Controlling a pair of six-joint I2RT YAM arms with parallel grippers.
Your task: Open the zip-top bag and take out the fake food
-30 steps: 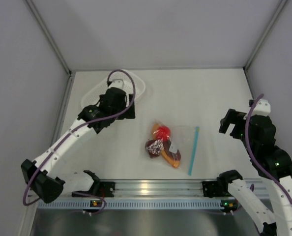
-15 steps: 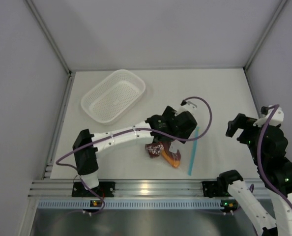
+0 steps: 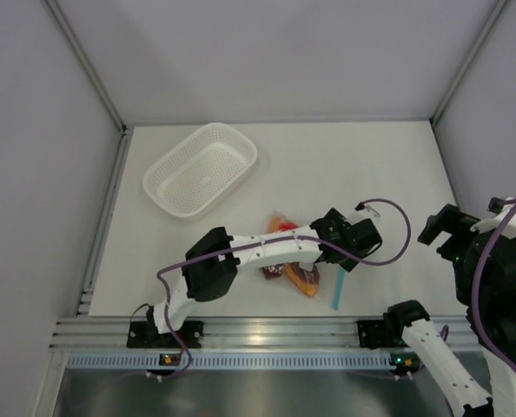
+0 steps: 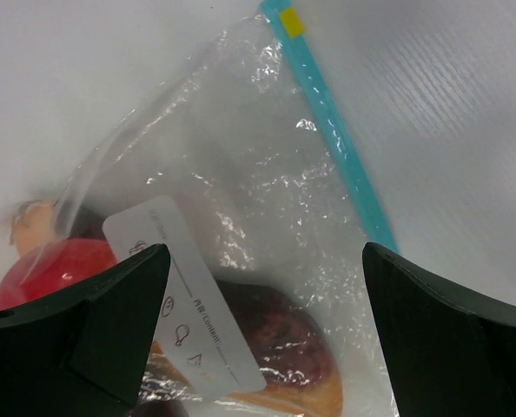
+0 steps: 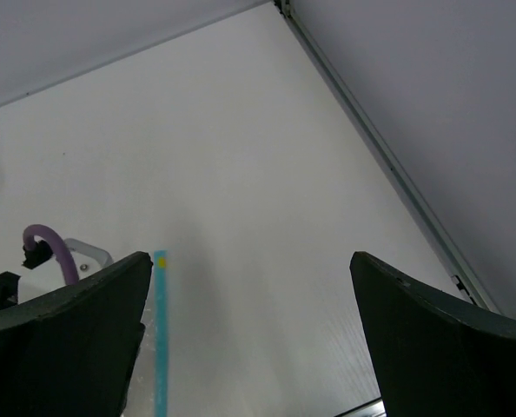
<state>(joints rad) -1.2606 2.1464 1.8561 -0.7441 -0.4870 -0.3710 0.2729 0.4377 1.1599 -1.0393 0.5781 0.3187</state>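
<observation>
1. While the zip-top bag [image 4: 267, 174] lies flat on the table [image 3: 353, 165], toward the near edge and a little right of centre, nothing of the task looks done. Its light blue zip strip [image 4: 336, 148] runs straight along the bag's right side. Judge it shut, though the seal itself is too fine to read.
2. All the fake food sits inside, bunched at the end away from the strip. You can see the red tomato [image 4: 49, 265], the dark brown doughnut [image 4: 275, 334] and the orange slice [image 3: 303, 280], partly behind a white label [image 4: 188, 313] on the film.
3. Your left gripper [image 4: 262, 278] hangs right over the bag with its jaws spread wide and nothing between them. The fingers frame the clear film between the food and the strip. They do not touch the plastic yet.
4. Your right gripper [image 5: 249, 261] is off to the right, well apart from the bag. Its jaws are also wide and hold nothing.
5. Farther out, the white basket [image 3: 241, 156] stands at the back left, well apart from the bag.
6. Everything remains: pin the bag, part the zip, then lift out all three pieces.
</observation>
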